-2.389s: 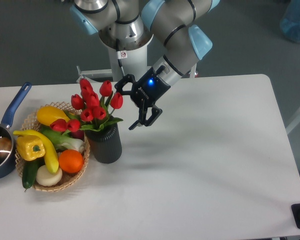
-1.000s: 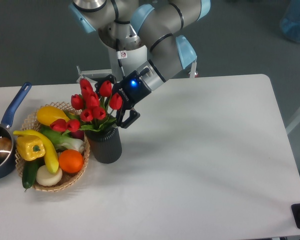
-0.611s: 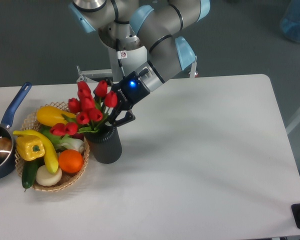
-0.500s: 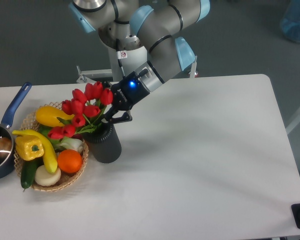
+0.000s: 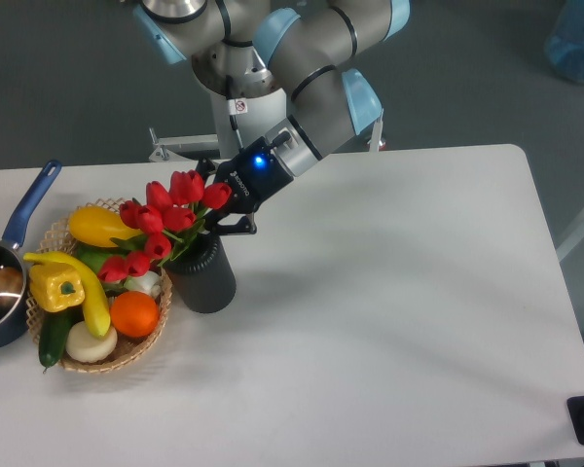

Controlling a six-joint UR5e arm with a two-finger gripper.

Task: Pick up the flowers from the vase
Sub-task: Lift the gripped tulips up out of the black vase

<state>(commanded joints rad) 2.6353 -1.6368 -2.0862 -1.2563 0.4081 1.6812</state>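
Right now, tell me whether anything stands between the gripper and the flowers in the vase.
Nothing visible does. The gripper is already at the flowers, its fingers reaching into the bunch just above the vase mouth.

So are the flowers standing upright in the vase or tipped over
Tipped. The flowers lean left toward the basket, blooms hanging over the produce, stems still in the vase. The gripper sits at the bunch's right side.

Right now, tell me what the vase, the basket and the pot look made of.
The vase: matte black with no shine; plastic or ceramic, I cannot tell which. The basket: woven tan wicker or straw, the weave showing on its rim. The pot: a blue outside and blue handle with a dark inside, likely enamelled or coated metal.
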